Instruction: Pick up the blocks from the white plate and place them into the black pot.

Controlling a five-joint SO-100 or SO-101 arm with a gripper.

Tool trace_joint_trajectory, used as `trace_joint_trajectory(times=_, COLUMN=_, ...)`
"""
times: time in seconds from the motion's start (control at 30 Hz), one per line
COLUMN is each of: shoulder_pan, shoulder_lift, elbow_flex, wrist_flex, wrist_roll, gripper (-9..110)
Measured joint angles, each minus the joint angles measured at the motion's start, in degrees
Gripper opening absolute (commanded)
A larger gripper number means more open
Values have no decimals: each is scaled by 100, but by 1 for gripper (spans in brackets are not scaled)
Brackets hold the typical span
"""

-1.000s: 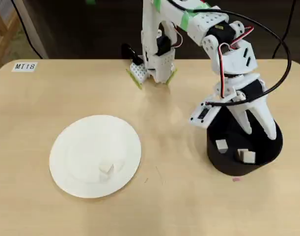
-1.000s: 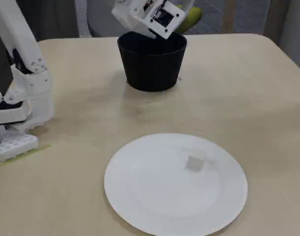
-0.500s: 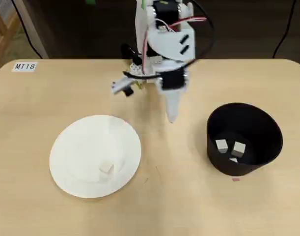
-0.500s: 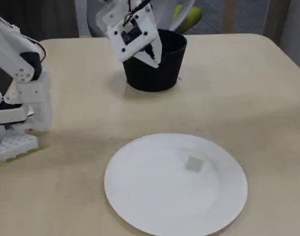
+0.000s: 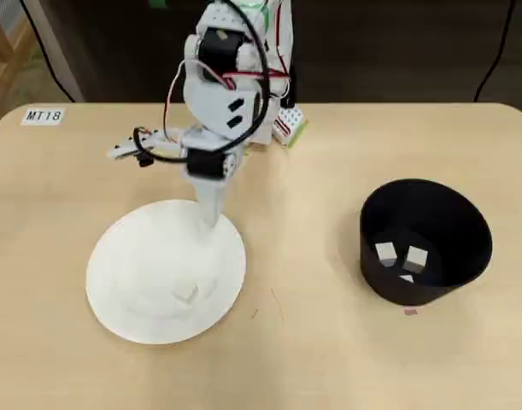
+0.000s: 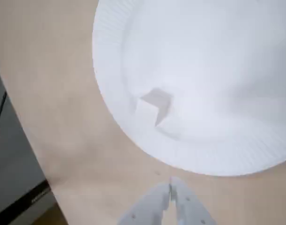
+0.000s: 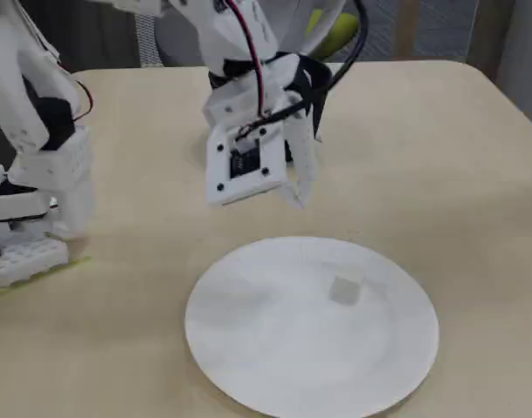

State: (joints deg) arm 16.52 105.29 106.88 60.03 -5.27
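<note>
Closed empty white two-finger gripper (image 6: 171, 183) above rim of round white paper plate (image 5: 115, 256); one cream cube (image 7: 344, 290) on it; seemingly three (image 5: 386, 253) inside matte black round pot (image 5: 453, 213), well apart

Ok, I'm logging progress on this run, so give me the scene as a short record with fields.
blocks on plate: one block, lying alone on the white plate
blocks in pot: three visible in the black pot, overhead view
gripper: gripper shut and empty, above the table just off the plate's rim
pot position: right of the plate in the overhead view, apart from it
</note>
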Motion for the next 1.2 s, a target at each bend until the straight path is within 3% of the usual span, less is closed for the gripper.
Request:
trace_joint_trajectory(times=0.43, shoulder_pan=132, shoulder_lift=-2672, elbow_flex=-3155, wrist_flex=1749, wrist_roll=554, gripper=-2)
trace_joint_trajectory(times=0.57, shoulder_pan=132, shoulder_lift=-3234, elbow_flex=-3814, wrist_flex=2303, wrist_roll=809, gripper=9)
trace_joint_trajectory(times=0.77, shoulder_pan=123, shoulder_lift=-3287, elbow_flex=-3964, wrist_flex=2646, wrist_roll=1002, gripper=25)
trace_joint_trajectory(times=1.2, shoulder_pan=167, shoulder_lift=-3858, elbow_flex=-3964, wrist_flex=2654, wrist_roll=1204, gripper=30)
